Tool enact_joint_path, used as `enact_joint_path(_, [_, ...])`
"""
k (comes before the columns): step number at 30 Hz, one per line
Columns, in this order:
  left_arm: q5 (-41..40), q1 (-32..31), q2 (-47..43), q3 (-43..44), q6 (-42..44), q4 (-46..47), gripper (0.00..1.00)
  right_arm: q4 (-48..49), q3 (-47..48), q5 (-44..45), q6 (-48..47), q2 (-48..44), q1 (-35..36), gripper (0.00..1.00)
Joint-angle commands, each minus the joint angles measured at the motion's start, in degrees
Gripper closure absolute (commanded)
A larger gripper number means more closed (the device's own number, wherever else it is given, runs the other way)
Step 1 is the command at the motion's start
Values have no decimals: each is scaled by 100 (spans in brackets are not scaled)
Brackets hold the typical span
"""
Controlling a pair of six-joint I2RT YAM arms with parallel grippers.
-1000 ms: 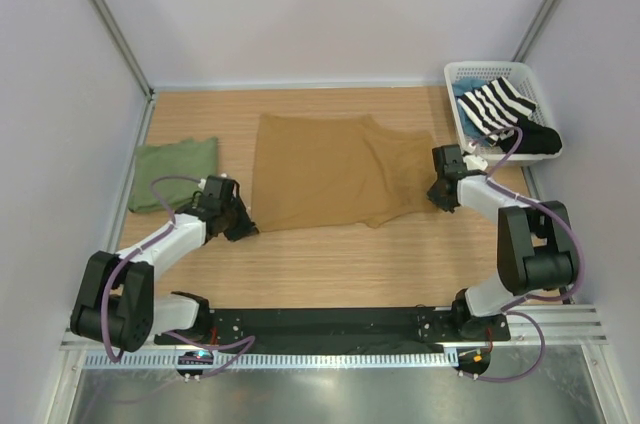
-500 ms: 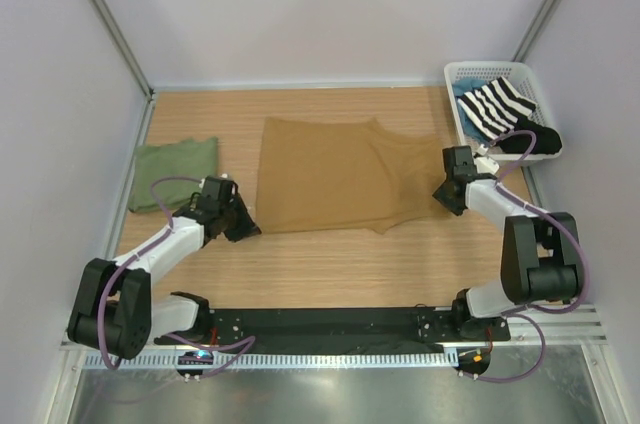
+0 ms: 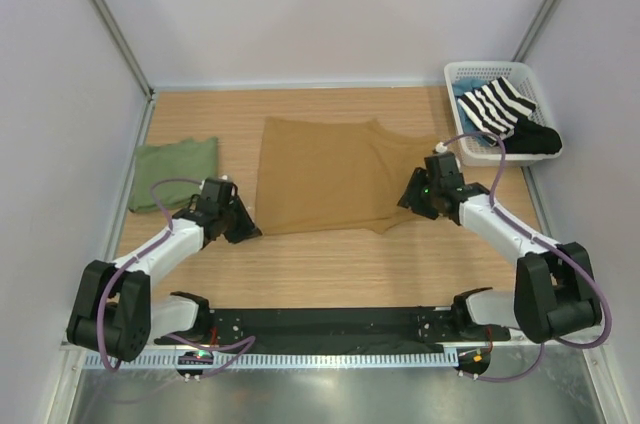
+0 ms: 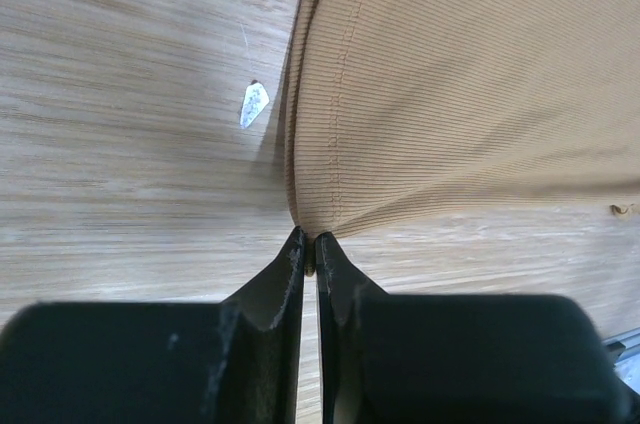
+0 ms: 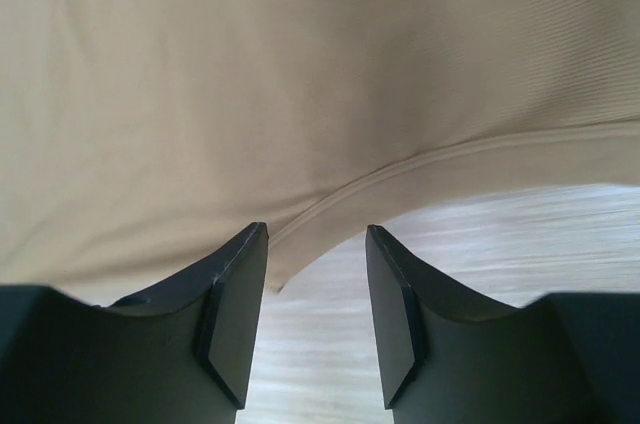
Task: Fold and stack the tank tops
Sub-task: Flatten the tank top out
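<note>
Now | tan tank top (image 3: 330, 176) lengthwise left-right, hem left | left pincer (image 4: 308, 240) pinching it | right pincer (image 5: 315, 230) spread

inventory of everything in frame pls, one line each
table: 1, light wood, under everything
tan tank top: 1, tan-brown, spread flat at table centre
olive tank top: 1, olive green, folded at left edge
basket: 1, white, far right corner
striped garment: 1, black and white, in basket
black garment: 1, black, over basket's near rim
flecks: 3 seen, white, on table beside tan tank top's left edge
left hand: 1, black, pinching tan tank top's near left corner
right hand: 1, black, open, straddling the tan tank top's curved hem on its right side
</note>
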Motion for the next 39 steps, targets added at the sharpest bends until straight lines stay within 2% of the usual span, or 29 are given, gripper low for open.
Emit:
enact_joint_path(1, [94, 35, -32, -51, 103, 79, 93, -26, -102, -211, -88, 22, 582, 49])
enact_joint_path(6, [77, 35, -41, -103, 120, 97, 95, 255, -287, -34, 140, 207, 1197, 43])
enact_joint_path(17, [103, 35, 29, -103, 138, 141, 99, 458, -234, 502, 158, 786, 1462, 48])
enact_joint_path(23, [112, 26, 82, -77, 156, 123, 100, 546, -85, 589, 149, 1059, 1725, 58])
enact_joint_path(26, [129, 17, 108, -86, 156, 123, 100, 406, 29, 748, 158, 1139, 1822, 72])
enact_joint_path(27, [121, 26, 108, -86, 147, 115, 100, 310, 29, 783, 184, 1104, 1840, 83])
enact_joint_path(30, [121, -9, 65, -121, 155, 89, 100, 63, -14, 976, 228, 868, 1857, 95])
enact_joint_path(33, [-2, -158, 29, -103, 138, -78, 100, -271, -155, 1100, 255, 630, 1858, 99])
enact_joint_path(39, [-257, -773, -225, -314, -257, -324, 100, -526, -831, 818, 465, 6, 1936, 96])
